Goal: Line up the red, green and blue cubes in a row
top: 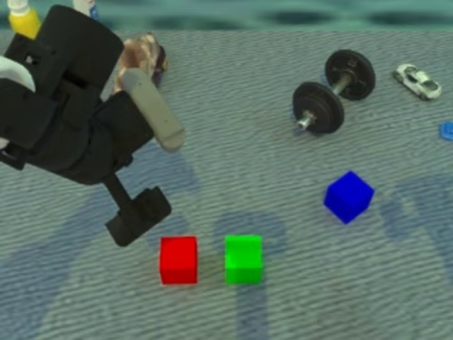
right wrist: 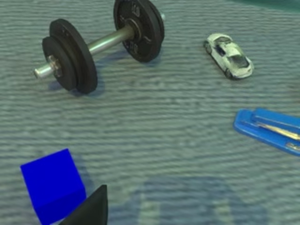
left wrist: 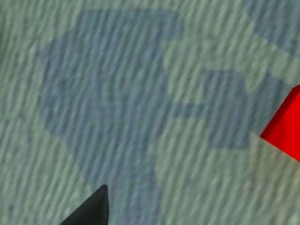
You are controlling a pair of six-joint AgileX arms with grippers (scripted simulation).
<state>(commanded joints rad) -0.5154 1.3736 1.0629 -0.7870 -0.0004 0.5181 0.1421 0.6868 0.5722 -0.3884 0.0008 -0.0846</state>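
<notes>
Left gripper [top: 138, 216] hovering tilted — just beside red cube [top: 178, 260]

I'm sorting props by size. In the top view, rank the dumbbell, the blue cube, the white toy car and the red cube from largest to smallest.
1. Dumbbell
2. Blue cube and red cube: they look alike, so no ranking
3. White toy car

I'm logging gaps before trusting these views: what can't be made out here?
- Right arm: absent from the top view; its wrist view shows one dark tip, so its jaws' state is unknown.
- Left gripper: jaws' gap unreadable from above.
- Red cube: cut by the left wrist view's edge.
- Blue flat piece: cut by the top view's right edge.
</notes>
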